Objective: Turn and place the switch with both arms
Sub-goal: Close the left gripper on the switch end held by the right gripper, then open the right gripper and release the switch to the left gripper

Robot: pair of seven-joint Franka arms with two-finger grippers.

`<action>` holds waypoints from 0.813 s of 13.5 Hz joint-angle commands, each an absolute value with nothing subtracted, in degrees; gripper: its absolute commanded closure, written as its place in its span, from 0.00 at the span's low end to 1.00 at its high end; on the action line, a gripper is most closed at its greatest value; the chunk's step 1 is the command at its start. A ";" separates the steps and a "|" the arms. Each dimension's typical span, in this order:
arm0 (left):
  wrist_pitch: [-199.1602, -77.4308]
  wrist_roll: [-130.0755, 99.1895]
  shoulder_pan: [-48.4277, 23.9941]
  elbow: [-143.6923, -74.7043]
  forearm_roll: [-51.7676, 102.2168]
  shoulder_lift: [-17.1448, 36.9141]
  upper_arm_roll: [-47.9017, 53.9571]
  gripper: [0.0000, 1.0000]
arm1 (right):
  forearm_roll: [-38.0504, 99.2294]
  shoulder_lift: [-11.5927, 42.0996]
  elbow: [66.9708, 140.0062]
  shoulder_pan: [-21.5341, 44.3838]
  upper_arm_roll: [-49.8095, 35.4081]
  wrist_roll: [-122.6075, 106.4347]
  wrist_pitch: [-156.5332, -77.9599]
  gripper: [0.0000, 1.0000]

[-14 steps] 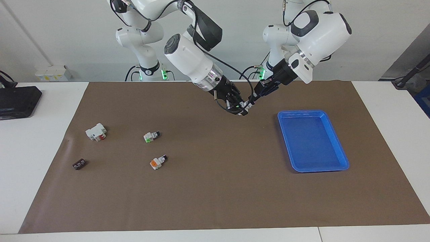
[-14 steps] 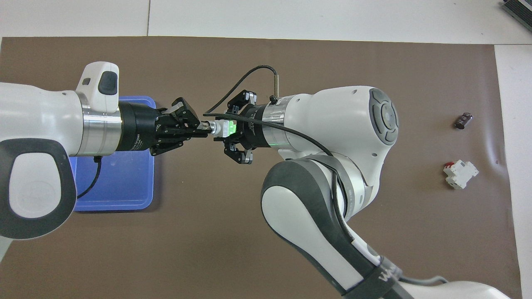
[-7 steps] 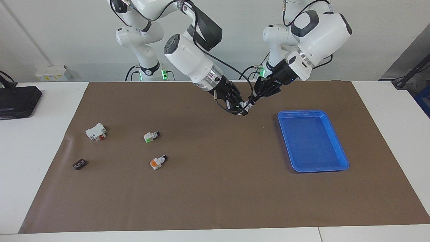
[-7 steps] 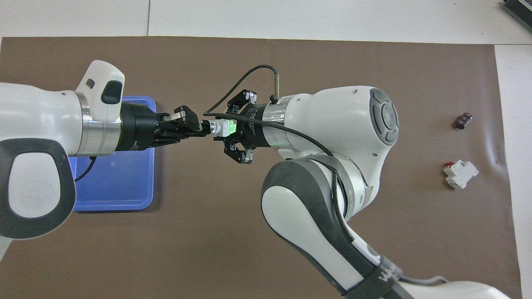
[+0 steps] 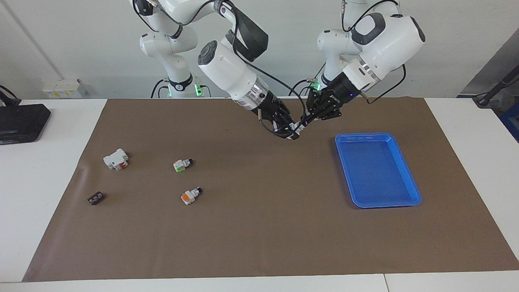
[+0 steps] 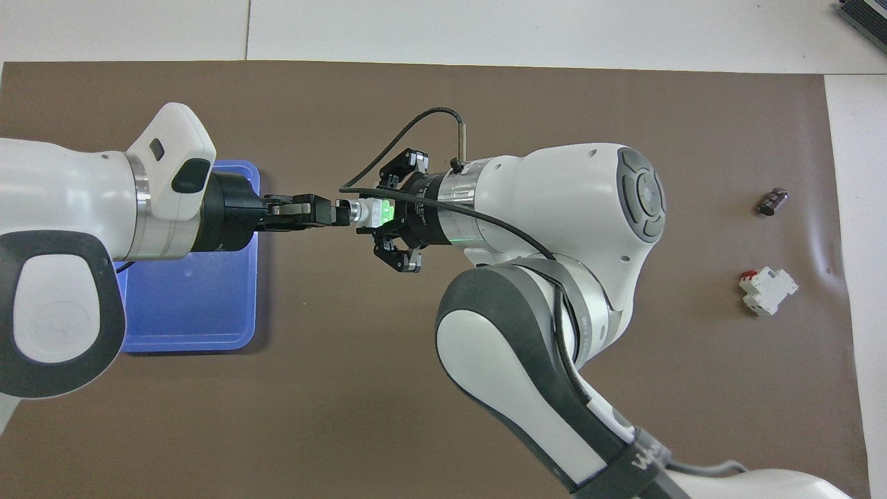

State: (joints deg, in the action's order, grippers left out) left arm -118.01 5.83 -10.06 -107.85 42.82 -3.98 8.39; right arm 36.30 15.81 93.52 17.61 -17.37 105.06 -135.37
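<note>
**Green switch held in the air by both grippers**

The switch (image 6: 372, 212) hangs above the brown mat (image 5: 259, 243), beside the blue tray (image 5: 405, 178). The right gripper (image 6: 378, 215) clamps its white body; the left gripper (image 6: 341, 212) is closed on its small end.

A white table (image 5: 52, 170) carries a brown mat (image 5: 259, 227) bearing a blue tray (image 5: 405, 174).

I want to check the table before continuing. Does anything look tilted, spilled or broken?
Nothing stands out. Both grippers, left and right, are shut on one green-patched switch in the air; the blue tray lies flat.
</note>
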 commanded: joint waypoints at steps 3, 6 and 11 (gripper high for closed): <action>-119.01 19.32 -10.72 -109.69 43.59 -5.71 8.26 1.00 | 36.47 15.56 93.78 17.49 -17.75 105.47 -135.70 1.00; -119.18 21.18 -11.86 -109.51 43.86 -5.71 8.35 1.00 | 36.47 15.56 93.87 17.49 -17.75 105.38 -135.70 1.00; -122.34 24.51 -12.04 -108.81 49.22 -5.19 8.35 1.00 | 36.47 15.56 93.78 17.49 -17.75 105.38 -135.70 1.00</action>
State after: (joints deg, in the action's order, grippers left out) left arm -119.88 22.15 -10.23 -108.12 45.68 -3.96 8.43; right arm 36.30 15.26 93.34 17.25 -16.94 105.06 -135.35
